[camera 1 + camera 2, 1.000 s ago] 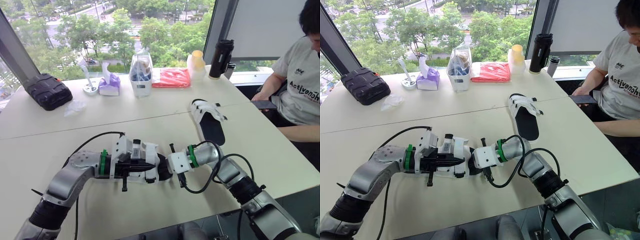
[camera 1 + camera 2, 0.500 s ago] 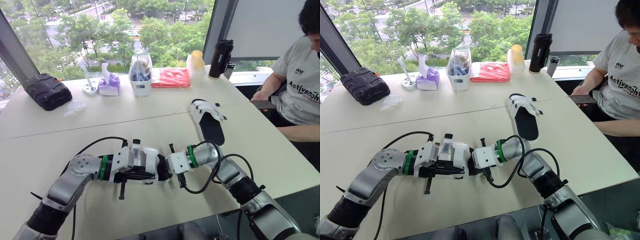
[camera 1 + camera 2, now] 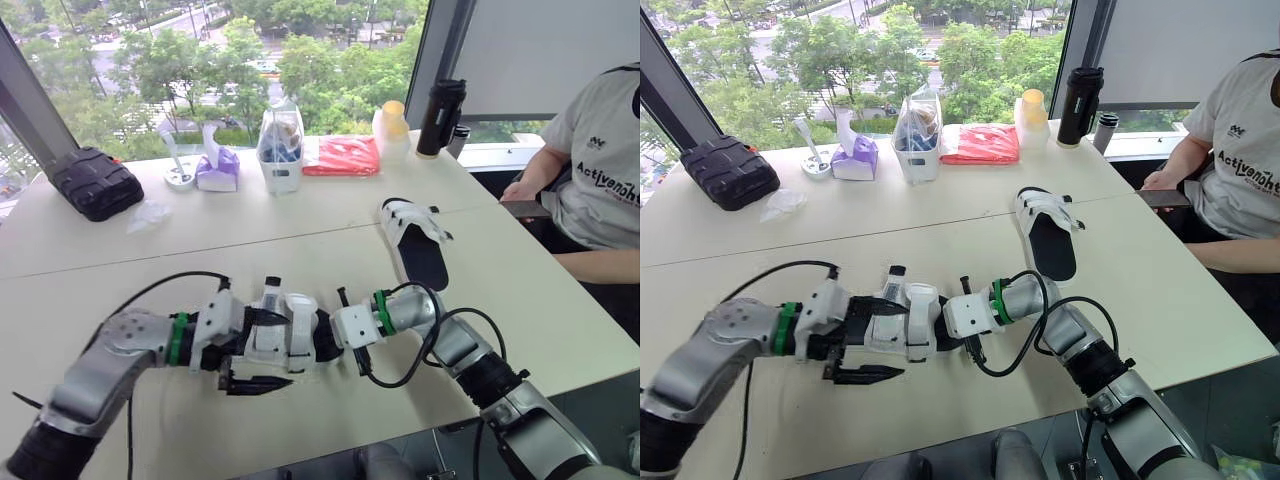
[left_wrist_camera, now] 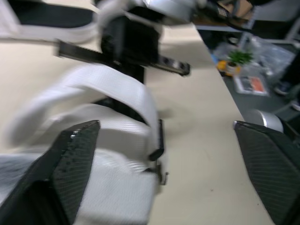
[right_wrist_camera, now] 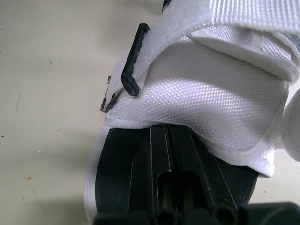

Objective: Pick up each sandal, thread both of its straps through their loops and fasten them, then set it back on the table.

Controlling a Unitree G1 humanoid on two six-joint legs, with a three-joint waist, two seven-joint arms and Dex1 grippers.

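The sandal I work on [image 3: 285,335] is near the front edge of the pale table [image 3: 300,230], between both arms. My right gripper [image 5: 168,150] is shut on nothing at the end of the sandal, with both fingers lying on the black footbed at the edge of the white strap. My left gripper [image 4: 166,129] is spread wide and holds nothing; the straps sit just beside one finger [image 4: 70,173].

The second sandal [image 3: 415,245] lies at 1 o'clock, apart. At 12 o'clock there is a bare tabletop up to a row by the window: black pouch [image 3: 97,182], tissue pack [image 3: 218,165], clear container [image 3: 281,145], red packet [image 3: 342,156], black flask [image 3: 441,117]. A person [image 3: 595,190] sits at 2 o'clock. The table edge is close at 6 o'clock.
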